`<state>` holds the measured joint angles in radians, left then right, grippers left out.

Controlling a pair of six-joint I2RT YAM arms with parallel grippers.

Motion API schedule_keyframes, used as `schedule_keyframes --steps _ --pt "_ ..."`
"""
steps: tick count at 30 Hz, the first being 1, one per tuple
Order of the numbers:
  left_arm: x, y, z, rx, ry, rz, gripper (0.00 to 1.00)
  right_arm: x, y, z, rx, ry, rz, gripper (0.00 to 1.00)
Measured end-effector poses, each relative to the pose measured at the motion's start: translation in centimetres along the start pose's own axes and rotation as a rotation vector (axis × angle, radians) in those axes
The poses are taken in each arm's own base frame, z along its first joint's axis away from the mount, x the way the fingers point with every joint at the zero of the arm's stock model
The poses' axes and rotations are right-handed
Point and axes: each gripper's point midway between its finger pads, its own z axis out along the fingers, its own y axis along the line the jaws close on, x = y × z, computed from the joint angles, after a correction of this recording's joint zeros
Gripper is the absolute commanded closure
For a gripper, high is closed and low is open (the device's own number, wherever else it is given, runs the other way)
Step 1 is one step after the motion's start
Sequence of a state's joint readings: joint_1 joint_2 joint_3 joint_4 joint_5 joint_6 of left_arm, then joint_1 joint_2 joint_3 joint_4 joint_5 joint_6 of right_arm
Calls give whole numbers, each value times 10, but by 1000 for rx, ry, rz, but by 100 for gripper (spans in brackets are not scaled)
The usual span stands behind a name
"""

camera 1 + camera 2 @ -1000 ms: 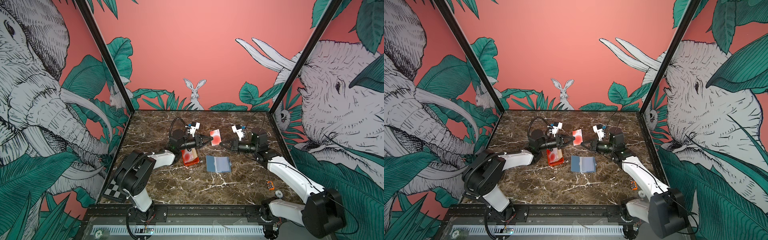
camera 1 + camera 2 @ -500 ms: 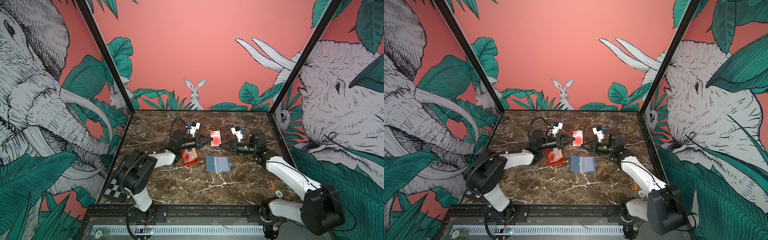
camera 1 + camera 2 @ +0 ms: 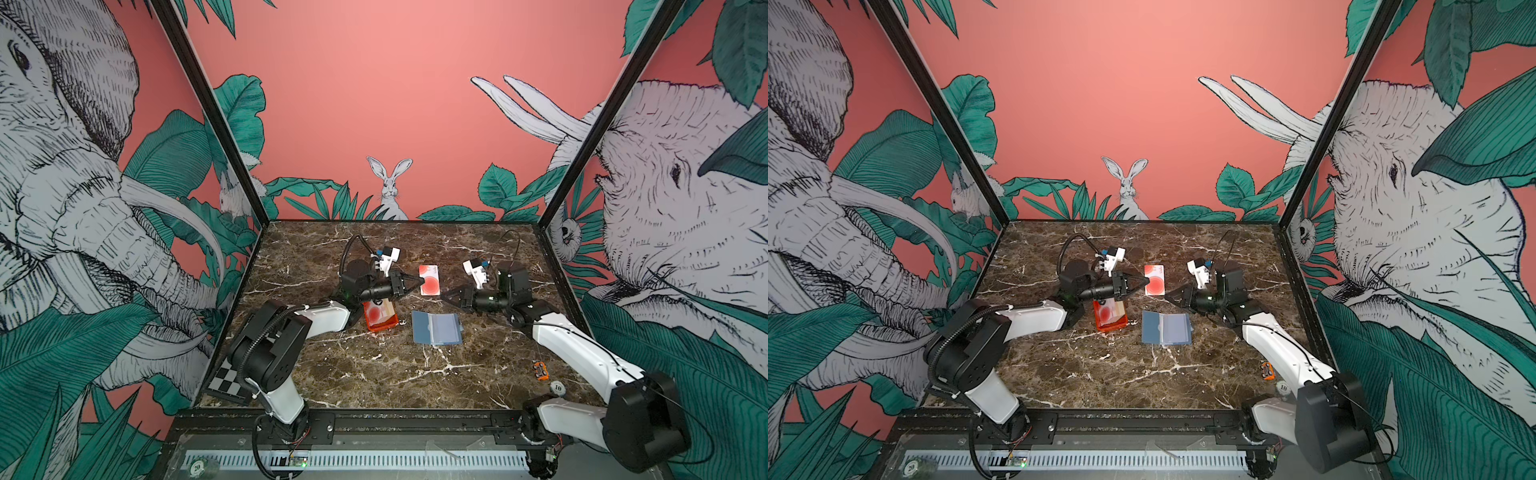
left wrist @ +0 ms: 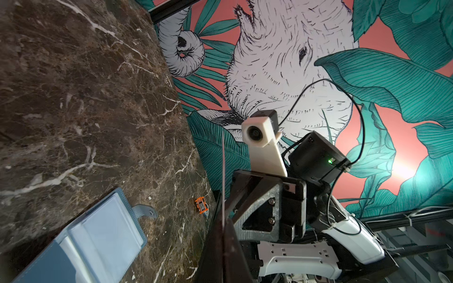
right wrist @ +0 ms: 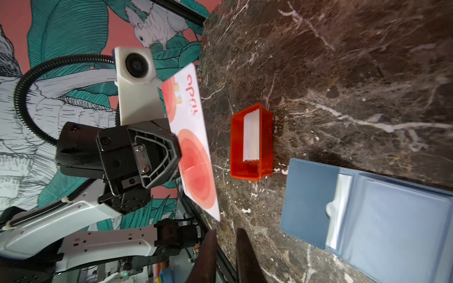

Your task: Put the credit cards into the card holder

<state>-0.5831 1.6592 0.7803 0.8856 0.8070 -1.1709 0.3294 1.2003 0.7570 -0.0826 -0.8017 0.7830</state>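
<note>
The left gripper (image 3: 419,281) is clamped on the edge of one credit card (image 3: 430,281), holding it clear of the marble table (image 3: 374,374). The right gripper (image 5: 226,242) sits just beside the card's free edge, jaws barely parted and empty. The card holder (image 3: 437,328) lies open nearer the front, near the orange tray (image 3: 382,328) of stacked cards (image 5: 251,136). A pinch this thin could let the card pivot or slip, and a misaligned right gripper might knock it loose.
</note>
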Motion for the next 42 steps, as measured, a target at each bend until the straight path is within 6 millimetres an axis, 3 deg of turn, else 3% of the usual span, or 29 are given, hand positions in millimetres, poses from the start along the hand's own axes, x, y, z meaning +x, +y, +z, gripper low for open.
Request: schedule_keyframes --steps 6,12,16,24,30,37,42 --pt "16 9 -11 -86 1 -5 98 17 -14 -9 138 -14 -51 77" --pt "38 14 -15 -160 21 13 99 52 -53 -8 323 35 -61 77" --pt "60 26 -10 -223 48 7 100 70 -82 -12 443 62 -54 78" --pt "107 47 9 -322 132 10 100 82 -111 -17 562 74 -53 81" --pt "109 75 9 -416 119 -12 100 84 -125 -15 619 88 -40 83" --pt "96 73 15 -452 92 10 100 79 -140 -9 692 109 -26 83" --pt "95 85 11 -504 77 -7 100 78 -148 -5 725 120 -20 85"
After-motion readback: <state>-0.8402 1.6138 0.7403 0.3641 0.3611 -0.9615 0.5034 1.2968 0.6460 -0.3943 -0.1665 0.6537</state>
